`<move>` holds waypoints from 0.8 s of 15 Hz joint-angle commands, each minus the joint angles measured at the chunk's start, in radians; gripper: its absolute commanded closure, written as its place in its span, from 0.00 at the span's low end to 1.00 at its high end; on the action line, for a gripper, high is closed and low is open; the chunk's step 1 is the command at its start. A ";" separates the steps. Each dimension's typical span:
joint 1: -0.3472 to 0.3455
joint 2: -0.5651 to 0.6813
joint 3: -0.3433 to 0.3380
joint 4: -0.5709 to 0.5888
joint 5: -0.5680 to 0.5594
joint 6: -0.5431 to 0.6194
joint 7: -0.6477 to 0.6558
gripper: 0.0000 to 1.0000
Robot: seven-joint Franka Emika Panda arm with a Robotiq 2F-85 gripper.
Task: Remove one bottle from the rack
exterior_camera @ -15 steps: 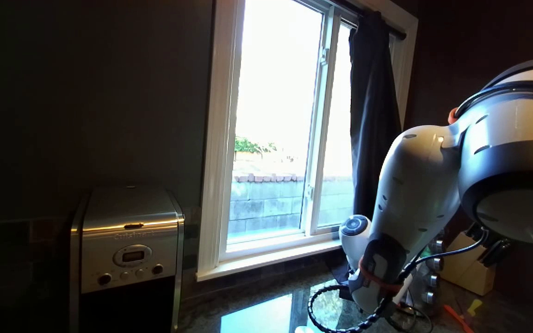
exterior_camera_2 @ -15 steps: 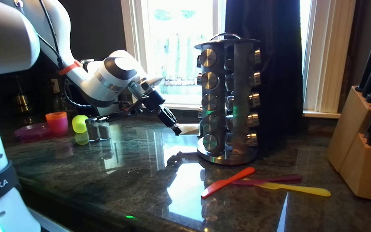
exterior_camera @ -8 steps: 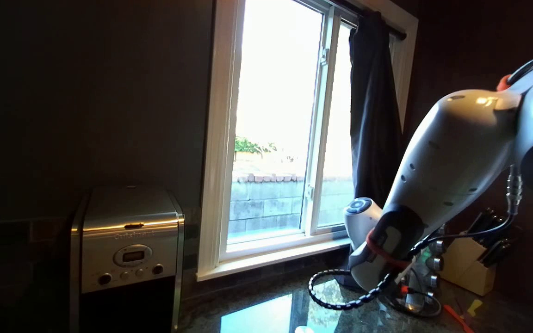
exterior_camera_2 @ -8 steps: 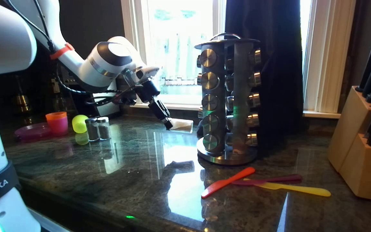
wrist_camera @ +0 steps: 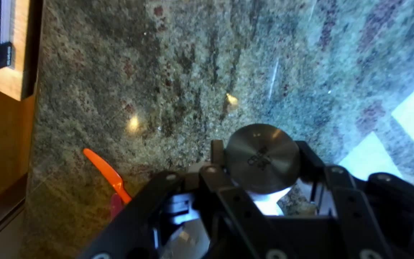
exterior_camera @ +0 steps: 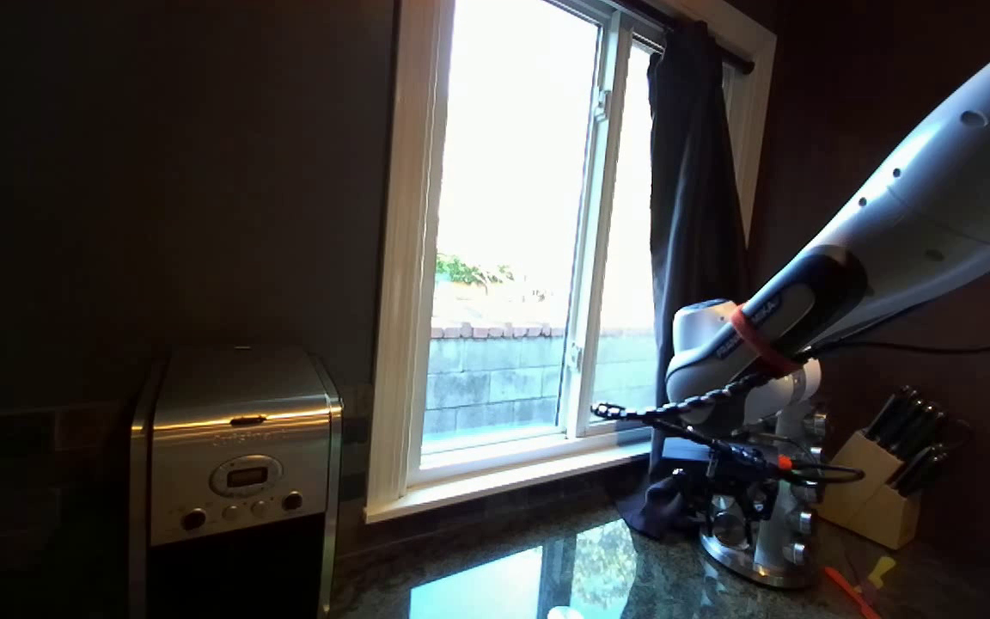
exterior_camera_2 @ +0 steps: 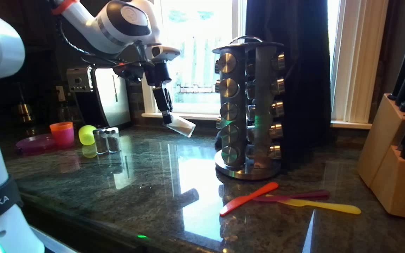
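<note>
The rack [exterior_camera_2: 248, 173] is a tall silvery stand on the counter in an exterior view, with several round-lidded bottles in its columns. Its base [exterior_camera: 757, 567] also shows in an exterior view, partly behind the arm. My gripper [exterior_camera_2: 167, 118] is shut on one clear glass bottle [exterior_camera_2: 182, 126] with pale contents. The bottle is in the air left of the rack, apart from it, its glass end tilted down toward the rack. In the wrist view, the bottle's round metal lid [wrist_camera: 262, 160] with dark lettering sits between my two fingertips [wrist_camera: 260, 155].
Orange [exterior_camera_2: 248, 198], purple [exterior_camera_2: 311, 194] and yellow [exterior_camera_2: 322, 205] plastic knives lie before the rack. A knife block [exterior_camera_2: 381, 158] stands right. Two shakers [exterior_camera_2: 107, 142], a yellow-green ball-like item [exterior_camera_2: 87, 135], cups [exterior_camera_2: 62, 135] and a silver appliance [exterior_camera_2: 113, 95] stand left. A dark curtain [exterior_camera_2: 304, 88] hangs behind.
The gripper has moved away from the rack and up, drawing the bottle fully clear. The bottle has gone from about level beside the rack to tilted. The rack has not moved.
</note>
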 commanded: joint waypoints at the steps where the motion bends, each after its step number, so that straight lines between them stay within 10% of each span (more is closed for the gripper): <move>1: 0.230 0.111 -0.273 0.054 0.009 -0.133 -0.068 0.75; 8: 0.741 0.231 -0.811 0.161 0.093 -0.364 -0.115 0.75; 12: 0.901 0.289 -0.986 0.219 0.214 -0.470 -0.189 0.75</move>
